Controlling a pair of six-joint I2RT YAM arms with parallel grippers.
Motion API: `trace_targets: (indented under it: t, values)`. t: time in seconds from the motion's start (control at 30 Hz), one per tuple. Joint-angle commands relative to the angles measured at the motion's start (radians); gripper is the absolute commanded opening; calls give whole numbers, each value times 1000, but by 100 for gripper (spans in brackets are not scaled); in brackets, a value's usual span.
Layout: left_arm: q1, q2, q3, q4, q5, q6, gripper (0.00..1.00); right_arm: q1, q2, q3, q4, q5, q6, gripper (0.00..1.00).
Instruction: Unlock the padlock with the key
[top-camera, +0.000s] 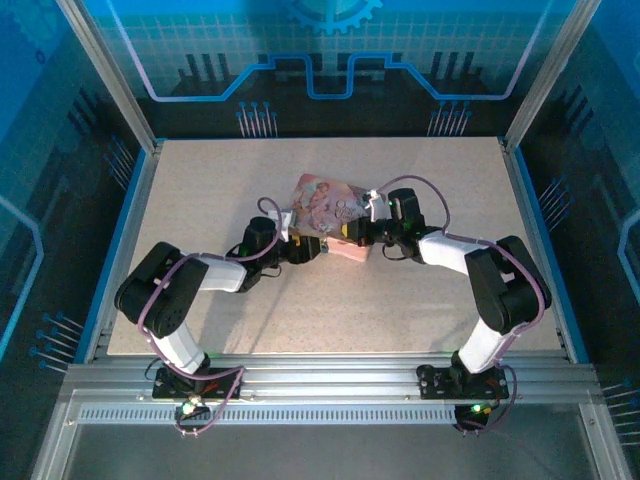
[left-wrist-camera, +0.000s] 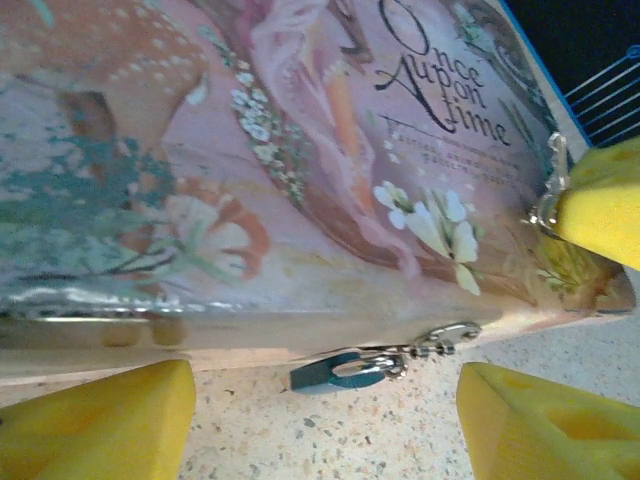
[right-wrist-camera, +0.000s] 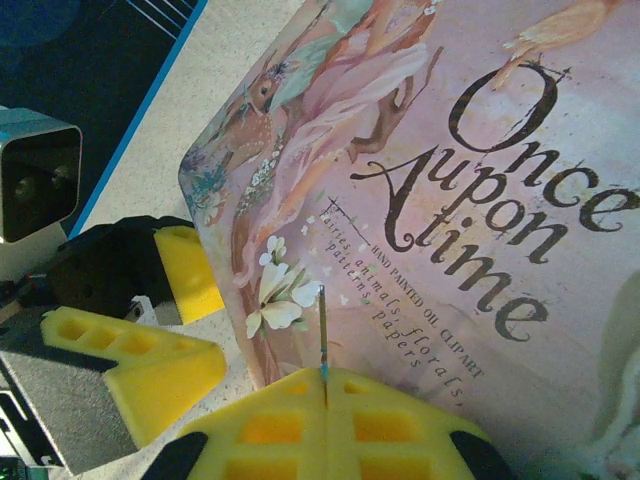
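The padlock (left-wrist-camera: 335, 372), small and bluish, lies on the table against the side of the pink box (left-wrist-camera: 300, 150). A short chain ties it to a silvery clasp (left-wrist-camera: 450, 333) on the box. My left gripper (left-wrist-camera: 325, 425) is open, with its yellow fingers (left-wrist-camera: 100, 420) low on either side of the padlock and not touching it. My right gripper (right-wrist-camera: 325, 385) is shut on the key (right-wrist-camera: 323, 325), whose thin blade sticks out over the box lid (right-wrist-camera: 450, 200). From above, the left gripper (top-camera: 306, 250) and right gripper (top-camera: 353, 232) meet at the box's near edge.
The pink box (top-camera: 325, 203) lies in the middle of the speckled table (top-camera: 330, 310). The right gripper's yellow finger (left-wrist-camera: 600, 200) shows in the left wrist view, and the left gripper's fingers (right-wrist-camera: 140, 370) show in the right wrist view. Blue-edged walls ring the table.
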Motion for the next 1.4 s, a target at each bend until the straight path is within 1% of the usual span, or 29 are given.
trace_targets:
  t: [0.0, 0.17, 0.43, 0.87, 1.13, 1.37]
  values:
    - [-5, 5, -36, 112, 48, -12, 70, 28, 27, -38, -133, 21, 16, 0]
    - [-33, 62, -39, 188, 50, -46, 68, 27, 35, -32, -130, 20, 14, 0]
    - [-68, 103, -13, 173, 12, -40, 68, 27, 35, -29, -132, 23, 10, 0]
    - [-95, 141, 24, 165, 1, -45, 67, 28, 35, -33, -122, 20, 14, 0]
    - [-111, 147, 52, 149, -1, -46, 64, 28, 35, -35, -114, 18, 16, 0]
    - [-128, 141, 53, 143, -21, -60, 60, 27, 35, -41, -110, 18, 18, 0]
